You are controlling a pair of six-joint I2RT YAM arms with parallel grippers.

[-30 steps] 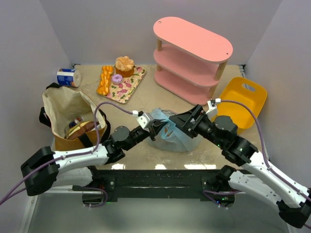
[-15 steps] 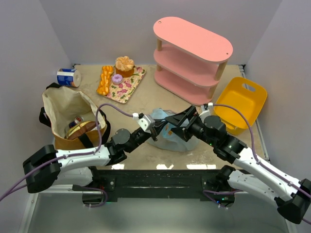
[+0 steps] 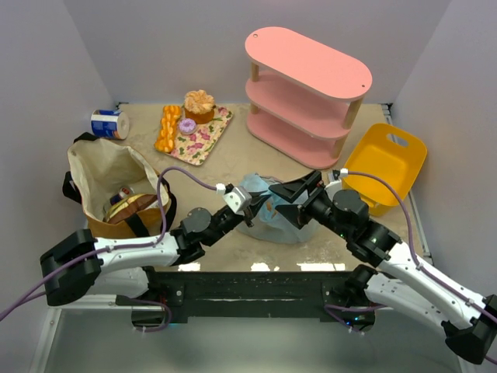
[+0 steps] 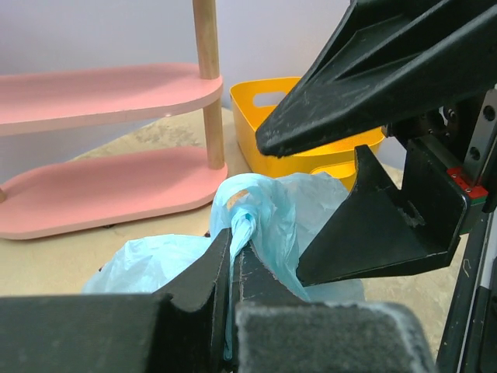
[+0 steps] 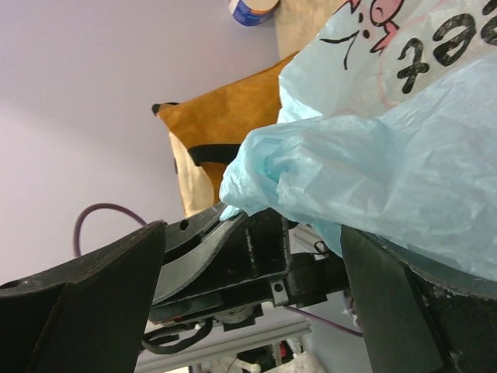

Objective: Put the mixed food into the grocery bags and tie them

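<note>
The light-blue plastic grocery bag [image 3: 272, 219] with pink prints sits mid-table, bunched at the top. My left gripper [image 3: 250, 203] is shut on its twisted handle [image 4: 243, 224]; the strand runs down between the two fingers. My right gripper [image 3: 289, 200] stands wide open right beside it, one finger [image 4: 373, 70] above the bag's top and the other [image 4: 380, 233] below. In the right wrist view the bag [image 5: 388, 140] bulges over the open jaws, and nothing is gripped. The tan canvas tote [image 3: 109, 175] stands at the left with food items [image 3: 128, 207] inside.
A yellow basket [image 3: 384, 165] lies at the right, with a pink three-tier shelf [image 3: 307, 85] behind it. A floral tray [image 3: 198, 134] with a cupcake, bread and doughnut sits at the back. A blue-and-white can [image 3: 107, 123] lies in the back left corner.
My right gripper came down a little at the bag's top and its jaws spread wider. The left gripper kept its pinch on the handle and stayed almost still.
</note>
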